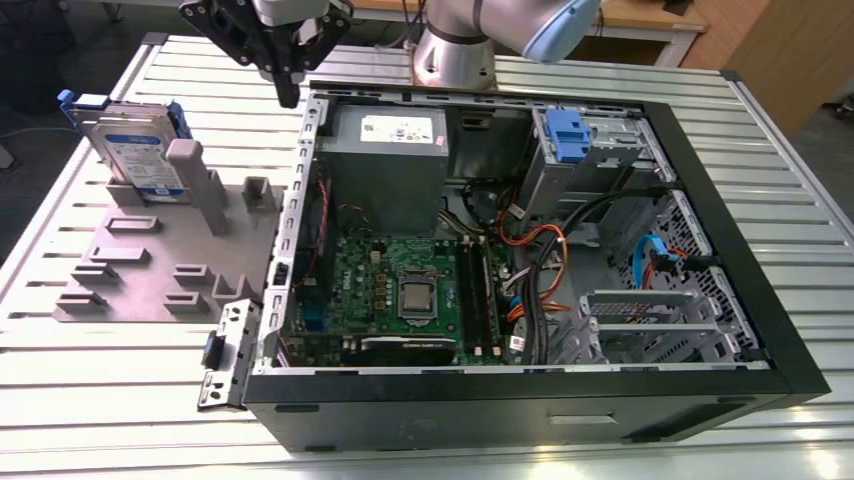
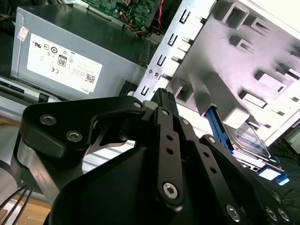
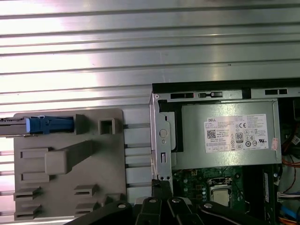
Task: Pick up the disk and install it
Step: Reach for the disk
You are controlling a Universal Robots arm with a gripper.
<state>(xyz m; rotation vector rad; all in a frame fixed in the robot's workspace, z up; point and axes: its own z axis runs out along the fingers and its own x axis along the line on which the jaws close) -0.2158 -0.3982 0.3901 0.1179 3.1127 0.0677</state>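
The disk is a silver drive with a white-and-blue label and blue side rails. It stands on edge in a slot at the far corner of the grey fixture plate, on the exterior view's left. My gripper hangs above the far left corner of the open computer case, to the disk's right and apart from it. Its fingers are shut together with nothing between them. In the first wrist view the disk shows edge-on, and the fingertips sit over the case wall. The second wrist view shows the disk beyond the fingers.
The case lies open on a ribbed metal table. Inside are a grey power supply, a motherboard, loose cables, a drive bay with a blue clip and a metal drive cage. Raised blocks stand on the fixture plate.
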